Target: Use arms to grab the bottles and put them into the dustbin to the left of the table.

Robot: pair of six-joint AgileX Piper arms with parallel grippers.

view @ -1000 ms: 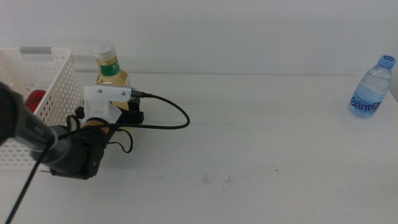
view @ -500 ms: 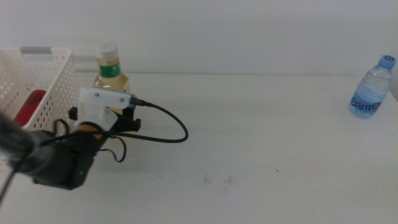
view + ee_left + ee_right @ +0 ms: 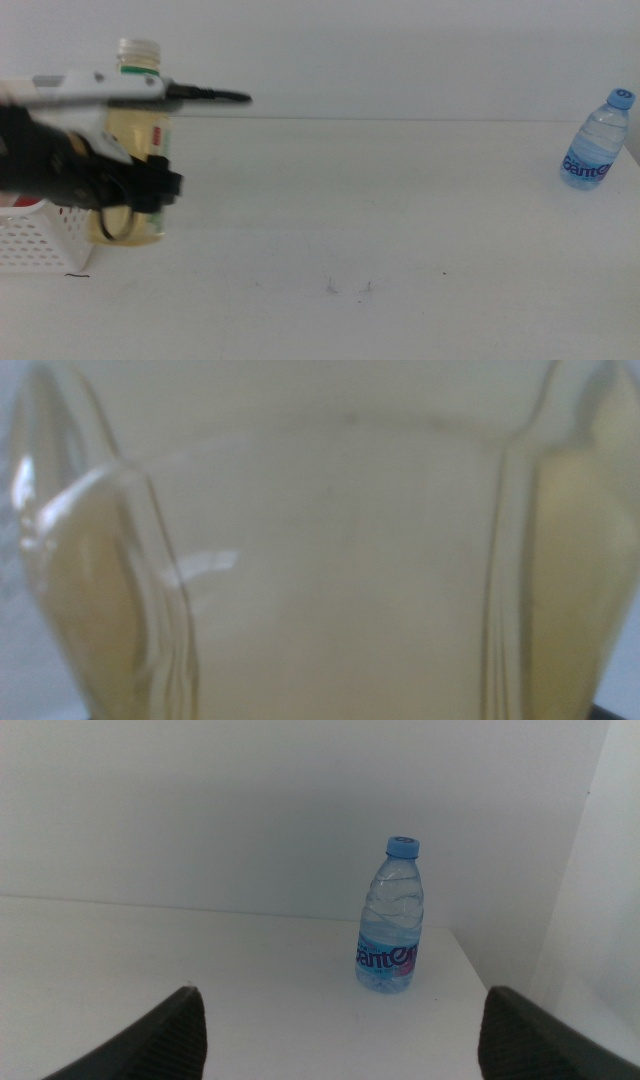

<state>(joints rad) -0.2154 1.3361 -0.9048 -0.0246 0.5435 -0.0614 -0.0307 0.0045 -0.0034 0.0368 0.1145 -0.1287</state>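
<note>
The clear bottle of yellow liquid (image 3: 138,128) with its white cap hangs upright above the table (image 3: 400,220), at the right edge of the dustbin (image 3: 40,245). My left gripper (image 3: 150,186) is shut on its lower body. In the left wrist view the yellow bottle (image 3: 330,550) fills the whole picture. The blue-capped water bottle (image 3: 596,140) stands at the far right of the table. My right gripper (image 3: 342,1015) is open and empty, some way short of that water bottle (image 3: 388,920). It is out of the middle view.
A sliver of red (image 3: 22,204) shows inside the white dustbin, behind my left arm. A black cable (image 3: 205,95) sticks out to the right from the left wrist housing. Small dark specks (image 3: 348,288) mark the tabletop near the front.
My left arm has lifted the yellow bottle off the table and carried it up and slightly left, toward the dustbin. The water bottle has not moved.
</note>
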